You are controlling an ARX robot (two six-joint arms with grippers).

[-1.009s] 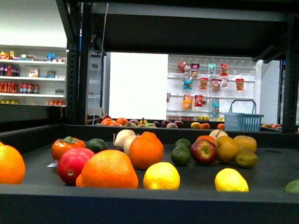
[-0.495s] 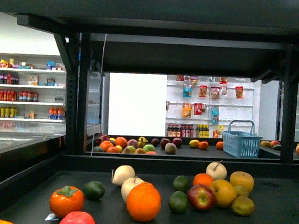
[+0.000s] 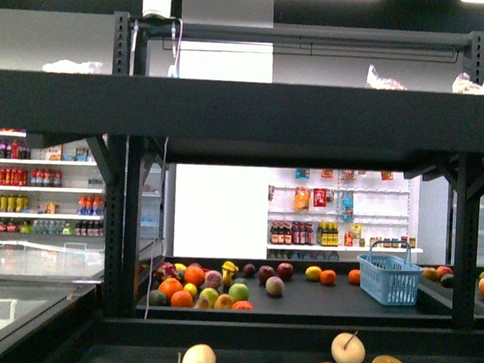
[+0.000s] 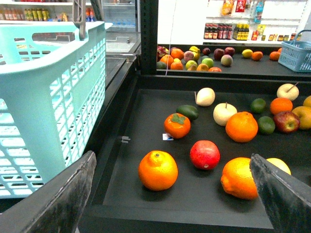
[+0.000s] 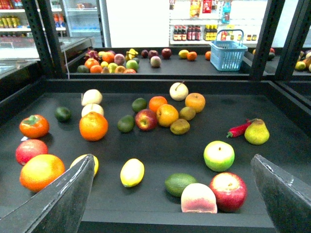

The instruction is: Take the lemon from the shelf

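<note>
Jaws of right pincer (image 5: 172,160) wide apart, lemon (image 5: 132,172) on black shelf (image 5: 228,109) tier ahead, inside the open span, untouched, left pincer (image 4: 172,156) likewise apart

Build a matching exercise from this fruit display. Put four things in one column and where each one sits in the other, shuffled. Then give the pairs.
Things:
1. lemon
2. chili pepper
3. blue basket
4. persimmon

Places:
A. on the far rack
B. beside a small white label
C. next to the pear
D. closest of the four to the near tier's front edge

Pairs: 1-D, 2-C, 3-A, 4-B
</note>
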